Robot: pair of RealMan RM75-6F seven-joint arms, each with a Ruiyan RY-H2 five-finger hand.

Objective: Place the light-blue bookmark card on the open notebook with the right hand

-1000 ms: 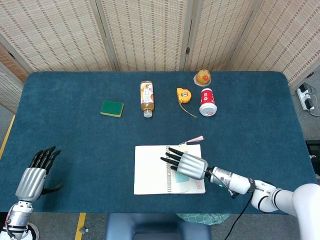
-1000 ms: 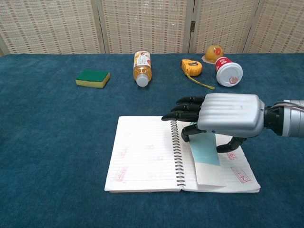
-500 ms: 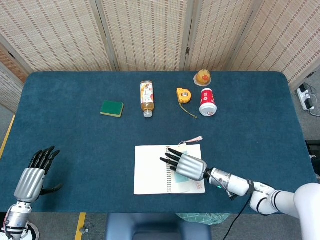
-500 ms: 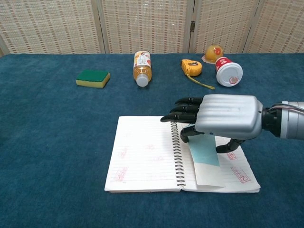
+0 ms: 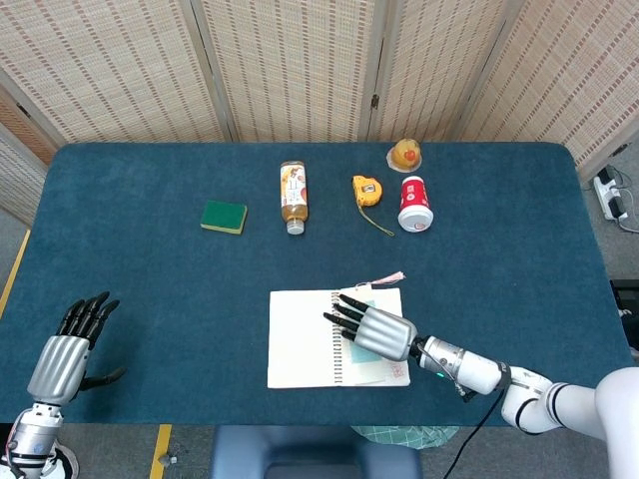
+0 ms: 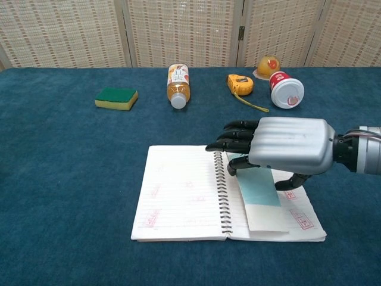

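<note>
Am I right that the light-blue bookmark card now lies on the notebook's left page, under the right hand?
Not quite. The light-blue bookmark card lies on the right page of the open notebook, on the far side of the spiral binding from the left page, with the right hand over its upper end. The chest view shows this most clearly.

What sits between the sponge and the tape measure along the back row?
A bottle lying on its side sits between the sponge and the tape measure; the head view shows it best.
</note>
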